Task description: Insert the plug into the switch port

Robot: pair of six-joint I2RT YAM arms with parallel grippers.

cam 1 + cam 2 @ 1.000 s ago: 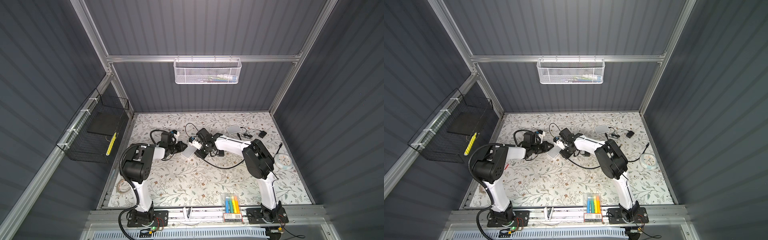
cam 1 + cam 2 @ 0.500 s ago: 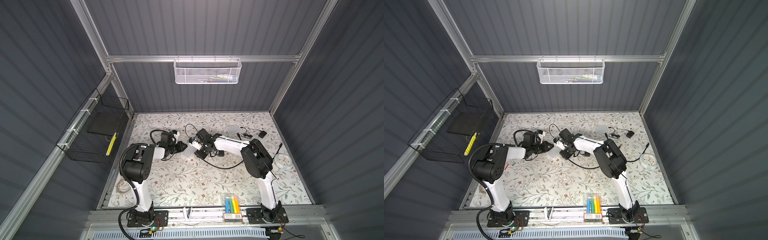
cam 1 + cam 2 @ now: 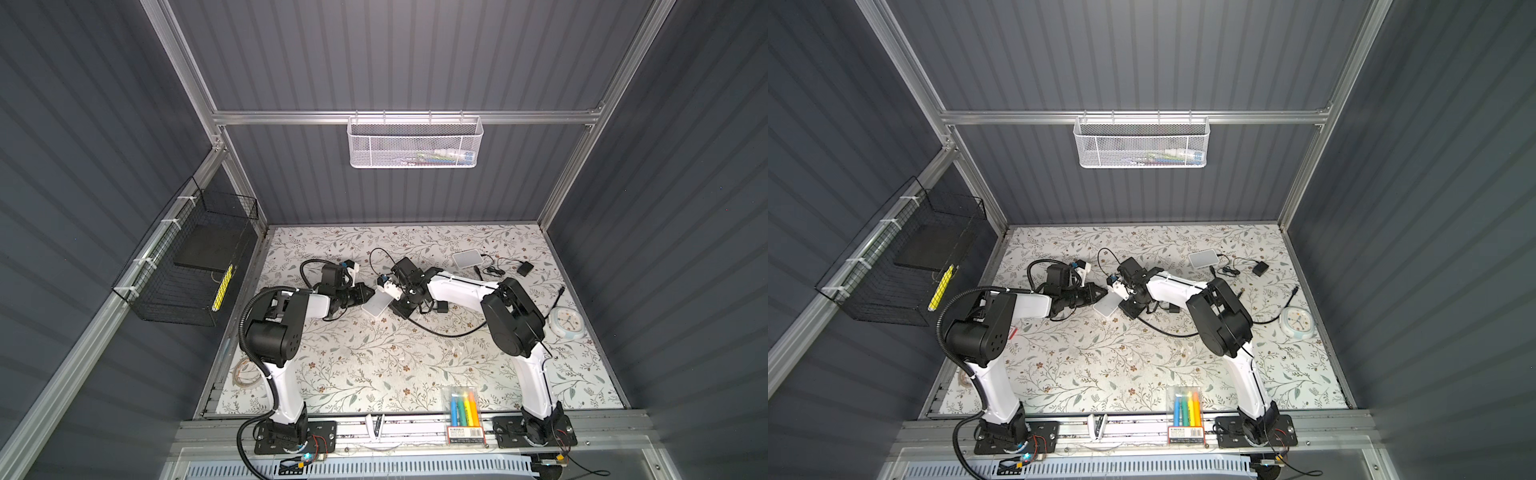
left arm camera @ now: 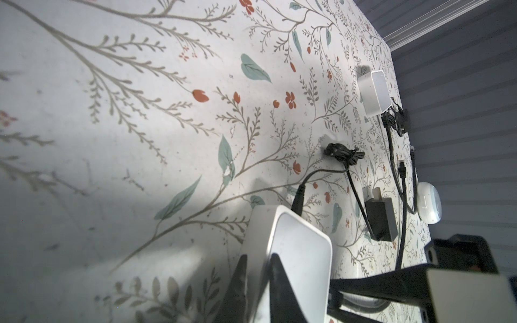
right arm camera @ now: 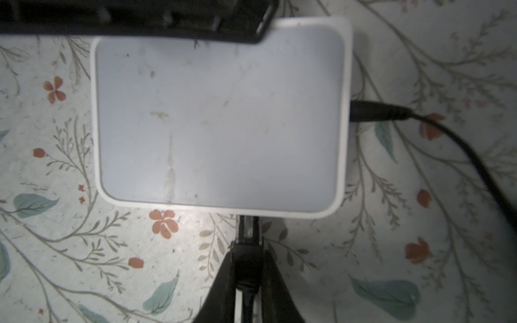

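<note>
The plug (image 5: 247,237) is found pinched in the right arm's narrowly closed jaws, its long axis aimed squarely at, and its tip meeting, the edge of the switch (image 5: 221,120), which is itself clamped by the left arm's jaws.

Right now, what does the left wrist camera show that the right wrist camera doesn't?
Only the left wrist view: a second white box, a black adapter and a round white clock farther away. Only the right wrist view: the plug, pinched in the right gripper, at the edge of the switch. Both: the switch, the black cable plugged into its side, and the floral table cover.
</note>
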